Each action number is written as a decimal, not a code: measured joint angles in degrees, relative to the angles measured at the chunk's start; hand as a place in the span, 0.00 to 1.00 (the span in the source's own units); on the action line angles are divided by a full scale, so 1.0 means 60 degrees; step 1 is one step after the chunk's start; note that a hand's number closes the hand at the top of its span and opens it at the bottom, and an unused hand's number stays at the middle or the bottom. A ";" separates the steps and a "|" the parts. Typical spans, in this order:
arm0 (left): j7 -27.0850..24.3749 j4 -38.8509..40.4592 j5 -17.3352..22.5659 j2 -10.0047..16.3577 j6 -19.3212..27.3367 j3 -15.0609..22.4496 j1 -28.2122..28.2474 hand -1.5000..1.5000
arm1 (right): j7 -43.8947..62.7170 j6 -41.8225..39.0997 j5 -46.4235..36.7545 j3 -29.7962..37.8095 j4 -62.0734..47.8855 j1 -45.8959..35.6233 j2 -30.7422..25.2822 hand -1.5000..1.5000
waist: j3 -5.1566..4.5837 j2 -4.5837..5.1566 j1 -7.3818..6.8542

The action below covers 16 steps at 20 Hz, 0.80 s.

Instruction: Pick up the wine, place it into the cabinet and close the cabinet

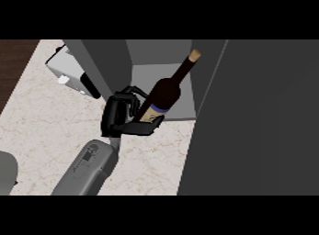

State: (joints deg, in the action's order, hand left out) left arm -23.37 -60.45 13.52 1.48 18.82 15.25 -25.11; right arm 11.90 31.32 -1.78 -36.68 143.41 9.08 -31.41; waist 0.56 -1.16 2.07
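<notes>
Right now the left hand (121, 117) is curled round the lower part of the wine bottle (165, 94), fingers wrapped over its far side and thumb pressed against the near side by the pale label. The bottle is dark, with a blue band above the label and a tan top. It tilts, its neck leaning up and to the right, and it sits within the opening of the grey cabinet (162, 55), over the lighter shelf (185, 103). Its bottom is hidden behind the hand at the shelf's front edge, so I cannot tell whether it rests there or hangs just above.

The cabinet door (257, 119) stands open as a wide dark panel filling the right side of the view. The grey forearm comes up from the lower edge across the pale marbled surface (39, 128). A white appliance (65, 66) stands on the surface to the left of the cabinet, partly hidden by the cabinet's side.
</notes>
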 measured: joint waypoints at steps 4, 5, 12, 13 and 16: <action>0.0169 0.0028 -0.0243 0.0061 0.0732 0.0183 -0.0026 1.00 | -0.0094 -0.0035 0.0057 -0.0107 -0.0026 -0.0087 0.0154 0.00 | 0.0018 -0.0008 0.0096; 0.0250 0.0025 -0.0360 0.0108 0.0885 0.0253 -0.0024 1.00 | -0.0111 -0.0029 0.0071 -0.0114 -0.0029 -0.0117 0.0199 0.00 | 0.0024 -0.0009 0.0130; 0.0898 -0.0051 -0.0695 0.0142 0.1919 0.0398 -0.0067 1.00 | -0.0350 -0.0158 0.0160 -0.0169 -0.0088 -0.0089 0.0297 0.00 | 0.0057 0.0014 0.0322; 0.1110 0.0307 -0.0611 0.0062 0.1804 0.0298 -0.0490 1.00 | -0.0372 -0.0183 0.0172 -0.0166 -0.0092 -0.0077 0.0291 0.00 | 0.0023 0.0096 0.0425; 0.1578 0.1478 -0.0246 -0.0077 0.1415 -0.0137 -0.1785 1.00 | -0.0435 -0.0281 0.0208 -0.0197 -0.0108 -0.0016 0.0288 0.00 | -0.0045 0.0266 0.0583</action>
State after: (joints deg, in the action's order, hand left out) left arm -13.90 -51.58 12.04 1.02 27.32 14.43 -35.83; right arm 9.29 29.63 -0.53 -37.86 142.77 8.99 -29.68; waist 0.29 0.44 5.57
